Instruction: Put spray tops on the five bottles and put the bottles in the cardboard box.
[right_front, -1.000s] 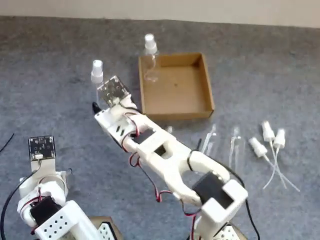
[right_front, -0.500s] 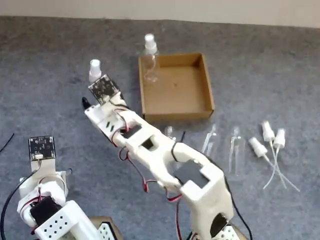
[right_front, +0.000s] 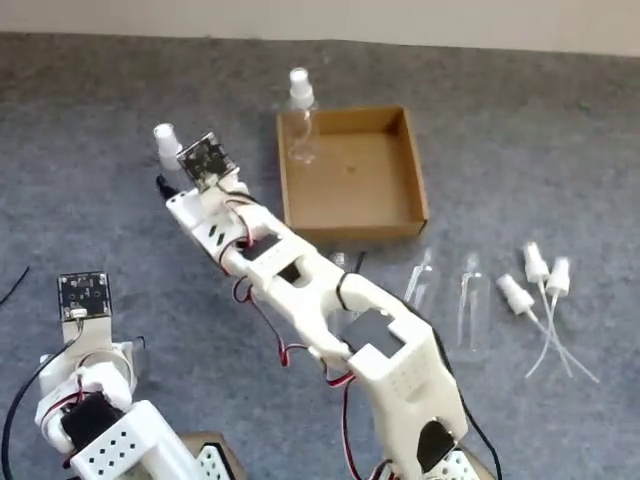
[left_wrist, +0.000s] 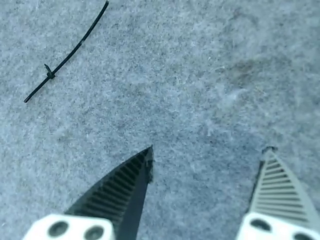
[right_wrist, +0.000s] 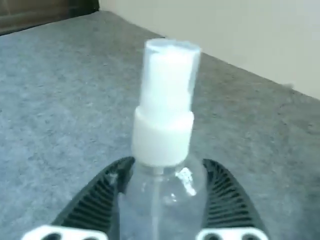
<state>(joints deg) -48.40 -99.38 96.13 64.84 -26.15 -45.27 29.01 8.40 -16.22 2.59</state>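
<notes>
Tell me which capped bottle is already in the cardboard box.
The bottle standing in the far-left corner of the cardboard box; the other bottle is outside, left of it, in the right gripper.

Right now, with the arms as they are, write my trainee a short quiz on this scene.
1. True or false: the right end effector is shut on a bottle that carries a spray top.
2. How many bottles stand in the cardboard box? A none, B one, C three.
3. Fill in: the left end effector has its jaws ____.
Key: 1 true; 2 B; 3 open.
</notes>
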